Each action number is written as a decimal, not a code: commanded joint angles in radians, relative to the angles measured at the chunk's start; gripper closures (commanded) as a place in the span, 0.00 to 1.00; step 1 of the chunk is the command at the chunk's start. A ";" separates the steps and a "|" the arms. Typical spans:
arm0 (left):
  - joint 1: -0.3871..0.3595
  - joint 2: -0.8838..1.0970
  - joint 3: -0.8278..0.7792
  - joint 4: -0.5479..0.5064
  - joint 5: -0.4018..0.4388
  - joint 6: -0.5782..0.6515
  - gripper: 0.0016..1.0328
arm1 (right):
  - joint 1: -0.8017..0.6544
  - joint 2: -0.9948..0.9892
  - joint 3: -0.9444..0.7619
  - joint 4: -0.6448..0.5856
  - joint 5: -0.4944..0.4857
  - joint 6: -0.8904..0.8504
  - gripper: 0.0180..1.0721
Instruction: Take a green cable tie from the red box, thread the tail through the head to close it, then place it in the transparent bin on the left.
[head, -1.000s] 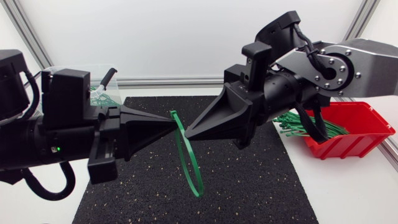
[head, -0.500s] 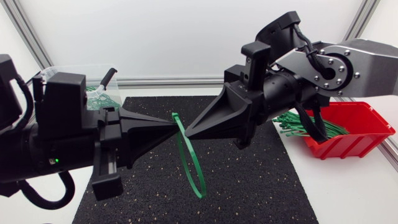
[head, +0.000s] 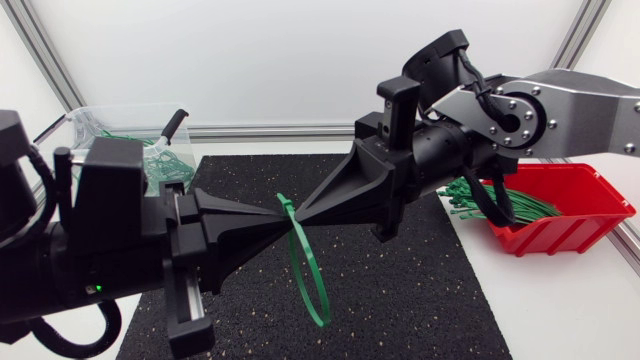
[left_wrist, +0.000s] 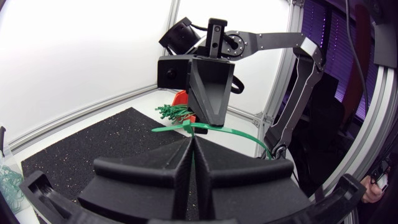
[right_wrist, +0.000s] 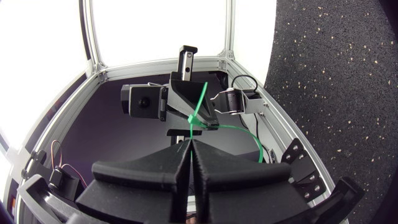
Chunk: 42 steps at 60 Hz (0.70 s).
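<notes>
Two-sided pinch on the green cable tie (head: 312, 270), up in the air over the black mat (head: 420, 300): left gripper (head: 277, 212) clamped on its top from one side, right gripper (head: 300, 211) clamped from the other, tips nearly meeting (each pair of fingers pressed flat together in its wrist view). Loop of the tie hanging below the tips. More green ties (head: 492, 200) heaped in the red box (head: 575, 225) under the right arm, others in the transparent bin (head: 105, 118) behind the left arm
</notes>
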 joint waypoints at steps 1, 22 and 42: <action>-0.027 -0.024 -0.009 0.010 0.030 0.038 0.96 | -0.001 0.025 -0.005 0.031 0.041 0.032 0.94; -0.001 -0.058 -0.023 -0.041 0.006 0.133 0.96 | -0.001 -0.012 -0.019 0.076 0.050 0.009 0.33; -0.003 -0.053 -0.034 -0.090 -0.009 0.248 0.96 | 0.007 0.014 0.007 0.076 0.050 -0.086 0.34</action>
